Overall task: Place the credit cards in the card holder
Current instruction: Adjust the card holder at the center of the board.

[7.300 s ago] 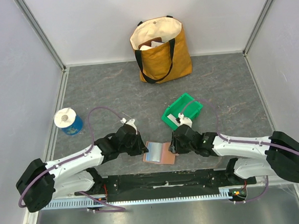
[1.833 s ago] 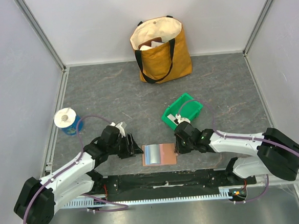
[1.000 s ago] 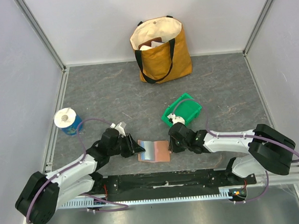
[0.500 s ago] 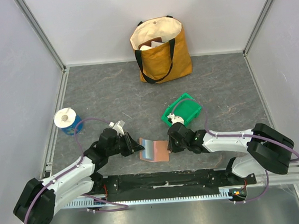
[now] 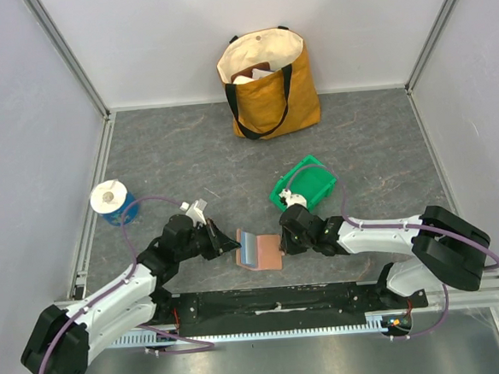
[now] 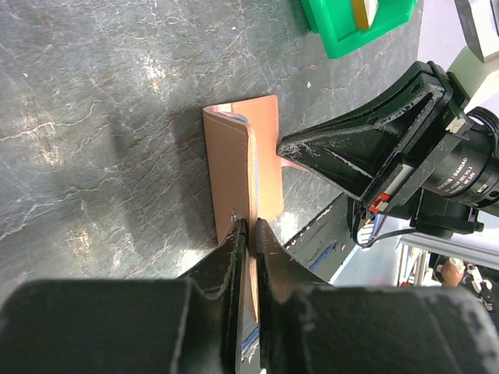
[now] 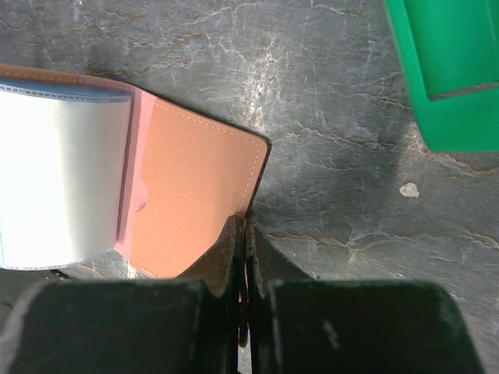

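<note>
The terracotta-brown card holder (image 5: 260,251) lies open near the table's front edge, its light blue-grey lining (image 7: 62,171) facing up. My left gripper (image 5: 229,244) is shut on its left flap (image 6: 234,156), which stands raised on edge. My right gripper (image 5: 282,241) is shut on the edge of the right flap (image 7: 195,187), which lies low on the table. In the left wrist view the right gripper's fingers (image 6: 327,156) touch the far flap. No credit card shows clearly; the white and dark cards are out of view.
A green plastic bin (image 5: 307,181) sits tilted just behind my right wrist and shows in the right wrist view (image 7: 452,70). A yellow tote bag (image 5: 268,83) stands at the back. A blue roll (image 5: 113,202) sits at the left wall.
About two seconds ago the card holder lay flat with both grippers at its edges. The left flap has since been lifted, and the green bin has not moved.
</note>
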You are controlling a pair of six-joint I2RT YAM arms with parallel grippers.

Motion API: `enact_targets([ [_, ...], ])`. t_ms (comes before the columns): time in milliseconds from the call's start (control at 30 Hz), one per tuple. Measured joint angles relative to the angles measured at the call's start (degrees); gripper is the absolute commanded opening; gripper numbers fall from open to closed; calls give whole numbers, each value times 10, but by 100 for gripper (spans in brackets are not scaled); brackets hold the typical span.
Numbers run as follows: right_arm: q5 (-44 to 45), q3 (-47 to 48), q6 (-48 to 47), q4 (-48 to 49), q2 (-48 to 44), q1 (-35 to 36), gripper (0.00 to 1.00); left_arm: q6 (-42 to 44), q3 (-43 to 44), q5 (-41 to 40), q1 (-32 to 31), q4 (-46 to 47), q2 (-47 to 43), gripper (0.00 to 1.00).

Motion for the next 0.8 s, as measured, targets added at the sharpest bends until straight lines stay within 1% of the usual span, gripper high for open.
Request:
enact_targets([
  [67, 0, 0, 0, 0, 0, 0, 0, 0, 0, 1, 0, 3, 3, 3],
  [167, 0, 0, 0, -1, 0, 0, 0, -2, 0, 3, 0, 13, 14, 2],
  [233, 0, 0, 0, -1, 0, 0, 2, -2, 0, 3, 0, 18, 20, 2],
  [333, 0, 0, 0, -1, -5, 0, 13, -2, 0, 4, 0, 20, 22, 2],
  [433, 0, -2, -1, -4, -14, 2, 31, -2, 3, 5, 0, 13, 19, 2],
  [533, 0, -13, -4, -36, -50, 5, 50, 0, 23, 5, 0, -18, 18, 2],
  [600, 0, -20, -7, -63, -83, 6, 60, 5, 51, 2, -2, -49, 27, 2],
  [700, 0, -21, -11, -84, -130, 6, 64, 12, 100, -13, -22, -85, 59, 2],
  [800, 4, -21, -12, -98, -168, 7, 65, 17, 144, -39, -64, -120, 101, 2],
])
